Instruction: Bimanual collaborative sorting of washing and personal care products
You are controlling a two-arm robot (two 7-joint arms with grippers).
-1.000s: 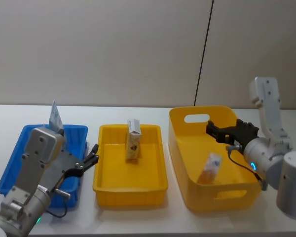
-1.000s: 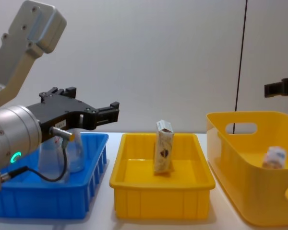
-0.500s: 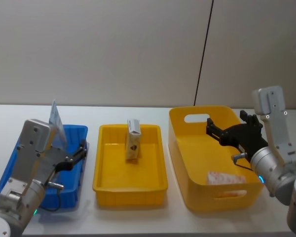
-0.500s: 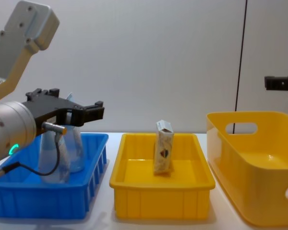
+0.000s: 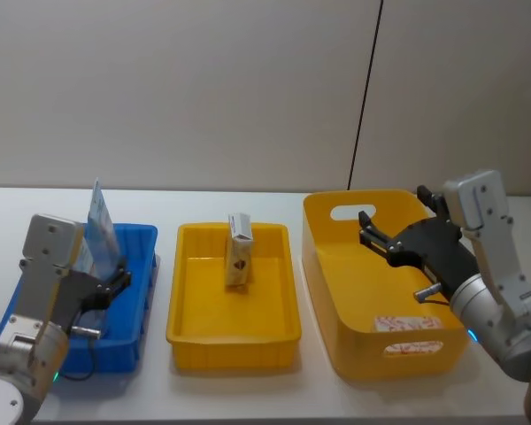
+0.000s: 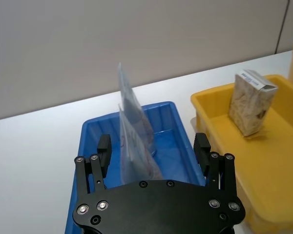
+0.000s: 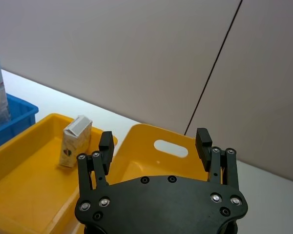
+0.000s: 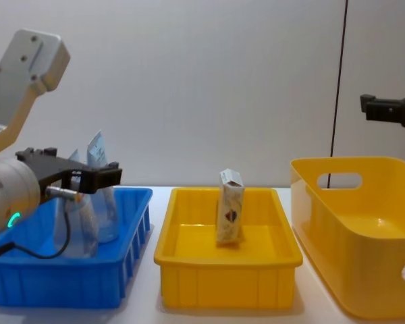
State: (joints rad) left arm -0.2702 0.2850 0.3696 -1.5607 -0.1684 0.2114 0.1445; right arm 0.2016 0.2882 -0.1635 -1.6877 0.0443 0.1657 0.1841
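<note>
Two pale pouches (image 8: 94, 196) stand upright in the blue bin (image 5: 133, 341); the wrist view shows them (image 6: 132, 146) just ahead of my left gripper (image 6: 153, 148), which is open and empty. In the head view that gripper (image 5: 115, 282) hovers over the bin's near end. A speckled carton (image 5: 239, 251) stands in the shallow yellow tray (image 5: 233, 335). Another carton (image 5: 409, 323) lies flat on the floor of the deep yellow bin (image 5: 323, 266). My right gripper (image 5: 376, 241) hangs open and empty above that bin; the chest view shows it high at the right edge (image 8: 374, 108).
The three containers sit in a row on a white table (image 5: 203, 199) with a plain wall behind. A thin dark vertical seam (image 5: 365, 97) runs down the wall behind the deep bin. The deep bin has an oval handle cutout (image 7: 171, 147).
The carton dropped from the right gripper and came to rest flat in the deep yellow bin. My left gripper drew back leftward over the blue bin. The right arm pulled back.
</note>
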